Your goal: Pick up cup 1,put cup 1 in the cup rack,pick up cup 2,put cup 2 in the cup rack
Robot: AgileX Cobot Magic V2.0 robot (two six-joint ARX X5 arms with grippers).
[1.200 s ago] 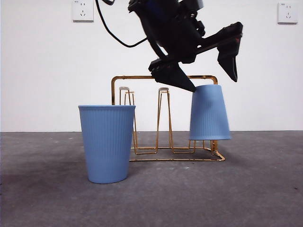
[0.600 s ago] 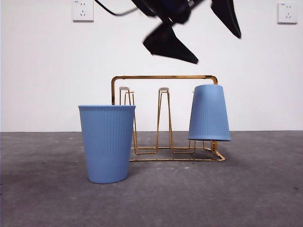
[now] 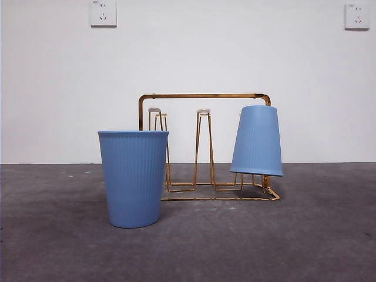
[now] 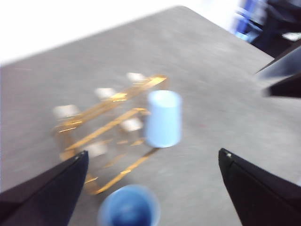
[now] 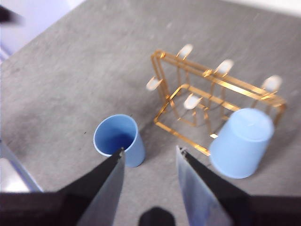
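One blue ribbed cup (image 3: 257, 141) hangs upside down, slightly tilted, on the right end peg of the gold cup rack (image 3: 202, 96). The other blue cup (image 3: 133, 176) stands upright on the table, in front of the rack's left end. No arm shows in the front view. My left gripper (image 4: 153, 152) is open, high above the rack (image 4: 110, 101), the hung cup (image 4: 163, 118) and the upright cup (image 4: 128, 207). My right gripper (image 5: 150, 150) is open and empty too, high over the upright cup (image 5: 117, 139), with the rack (image 5: 221, 84) and hung cup (image 5: 242, 148) beyond.
Grey table top (image 3: 294, 235) runs back to a white wall with two sockets. Several rack pegs (image 3: 203, 111) with white tips stand bare. The other arm's dark jaws (image 4: 282, 75) show at the edge of the left wrist view.
The open gripper by the hung cup rose up and out of the front view. The upside-down cup, let go, shifted a little left and tilted on its peg.
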